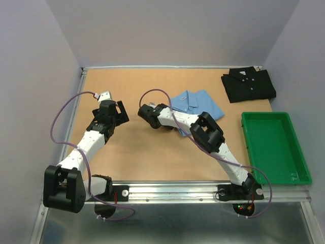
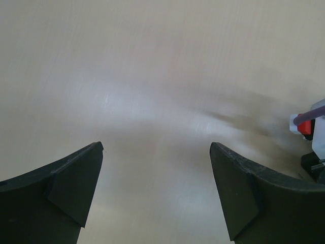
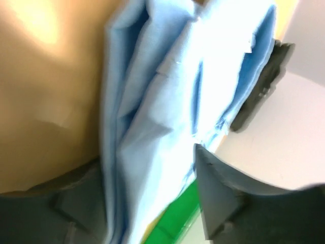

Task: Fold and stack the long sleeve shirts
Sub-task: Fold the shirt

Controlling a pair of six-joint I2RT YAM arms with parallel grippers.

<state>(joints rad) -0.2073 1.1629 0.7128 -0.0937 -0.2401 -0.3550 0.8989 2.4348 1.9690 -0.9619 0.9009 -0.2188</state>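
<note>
The light blue shirt [image 1: 200,104] is lying around the middle of the worktop [image 1: 132,152], the black shirt [image 1: 249,85] sitting folded far right. The right claw [image 3: 147,157] is straddling blue cloth, jaws parted (likely limp, so pinch a doubled hem). The left claw [image 2: 156,147] is gaping wide, empty.

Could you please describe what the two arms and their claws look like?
Both the left arm and the right arm have white links with bulky black joints. A thin purple cable loops along each. The left claw and the right claw each have two dark, matte, wedge-shaped fingers.
</note>
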